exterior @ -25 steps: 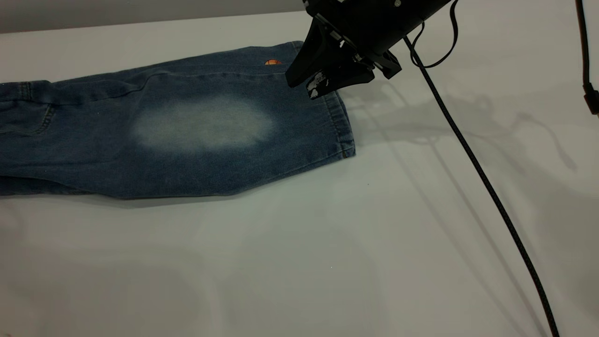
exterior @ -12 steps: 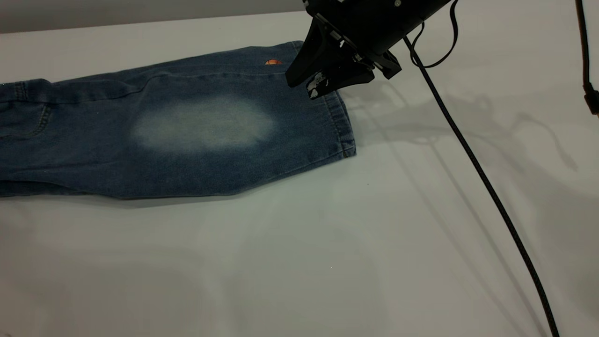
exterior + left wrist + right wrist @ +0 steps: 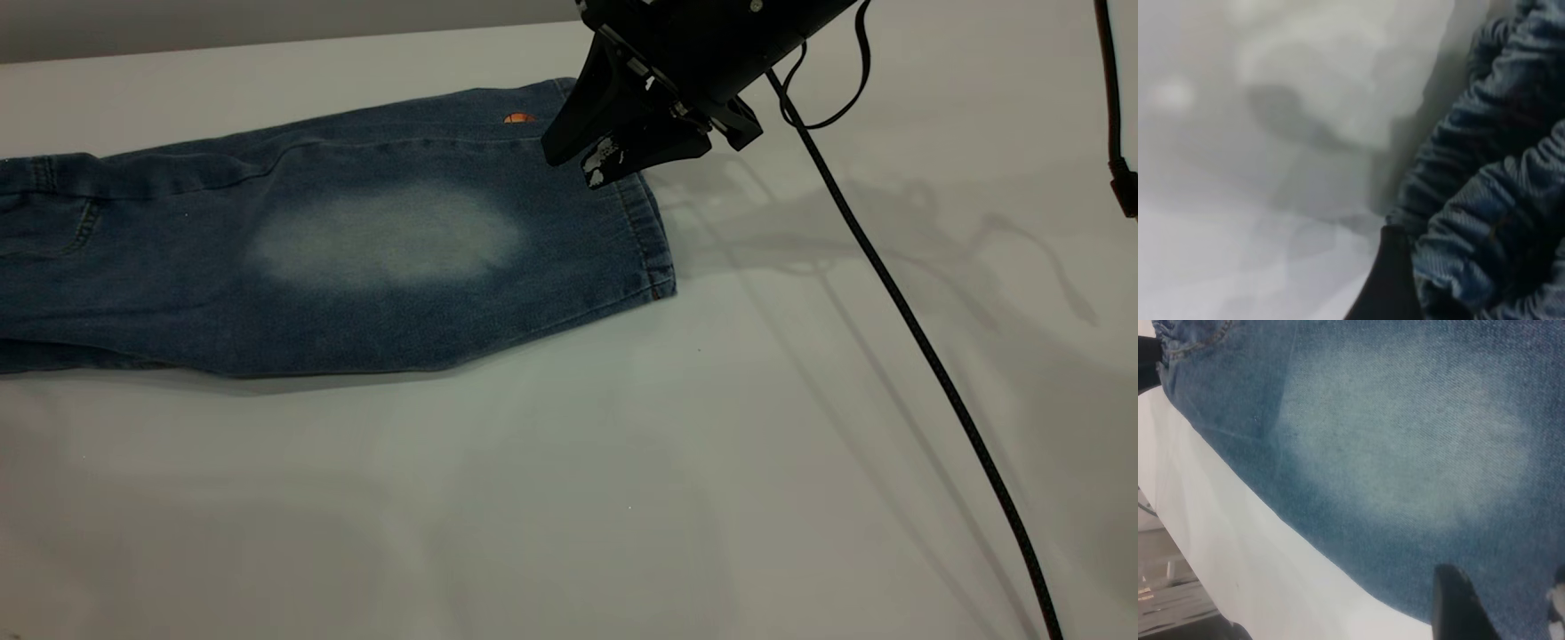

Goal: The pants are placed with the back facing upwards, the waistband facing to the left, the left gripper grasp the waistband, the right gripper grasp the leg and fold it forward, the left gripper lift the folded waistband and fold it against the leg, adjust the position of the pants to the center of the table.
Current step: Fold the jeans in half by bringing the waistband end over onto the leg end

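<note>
Short blue denim pants [image 3: 356,249] lying flat across white table [image 3: 622,462], folded lengthwise. Right black claw [image 3: 613,147] poised over leg hem, spread unclear. Only in wrist views: left claw's finger [image 3: 1388,280] against gathered waistband [image 3: 1485,220], grip unclear.

The exterior view looks down at a slant across the worktop [image 3: 622,462], with the pants [image 3: 356,258] in the upper left of the frame and the right gripper [image 3: 622,147] at the top centre. The right wrist view sits close over the leg [image 3: 1405,453], sharing its pale oval fade with the exterior view. The left wrist view is pressed very near the waistband [image 3: 1491,200], against bare worktop.
</note>
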Available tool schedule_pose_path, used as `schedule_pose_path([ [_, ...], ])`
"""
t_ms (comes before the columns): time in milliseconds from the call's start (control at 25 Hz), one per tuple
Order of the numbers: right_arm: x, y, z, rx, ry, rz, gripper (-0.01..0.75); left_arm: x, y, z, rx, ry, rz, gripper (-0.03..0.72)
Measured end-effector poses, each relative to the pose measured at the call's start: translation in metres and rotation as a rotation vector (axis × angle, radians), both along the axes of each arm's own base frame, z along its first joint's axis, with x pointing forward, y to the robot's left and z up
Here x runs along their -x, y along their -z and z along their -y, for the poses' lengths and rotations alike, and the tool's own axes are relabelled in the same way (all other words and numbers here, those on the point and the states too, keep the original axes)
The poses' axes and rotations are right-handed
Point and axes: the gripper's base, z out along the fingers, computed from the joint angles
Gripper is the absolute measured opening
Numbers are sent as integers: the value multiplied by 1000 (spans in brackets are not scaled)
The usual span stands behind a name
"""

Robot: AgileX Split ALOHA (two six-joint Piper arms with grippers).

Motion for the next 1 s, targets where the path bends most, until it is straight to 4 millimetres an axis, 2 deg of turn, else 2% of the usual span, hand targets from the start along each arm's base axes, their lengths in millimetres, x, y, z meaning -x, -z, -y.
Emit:
schedule_pose_path([
  [320,0,0,0,-2,2,-1,250,-17,9,24,-33,90,4,572],
  [440,0,0,0,-3,1,0,250,-22,10,31,-48,128,13,545],
  [520,0,0,0,-4,-1,-2,250,-23,10,32,-57,129,14,491],
  [600,0,0,0,-4,0,-2,250,-23,10,31,-64,126,14,405],
  [800,0,0,0,-7,3,-3,250,-24,9,31,-63,105,22,129],
  [840,0,-1,-1,-11,6,-5,250,-25,8,31,-62,99,27,103],
  [1000,6,-2,-17,-28,-4,-2,250,-28,-5,29,-94,92,69,102],
])
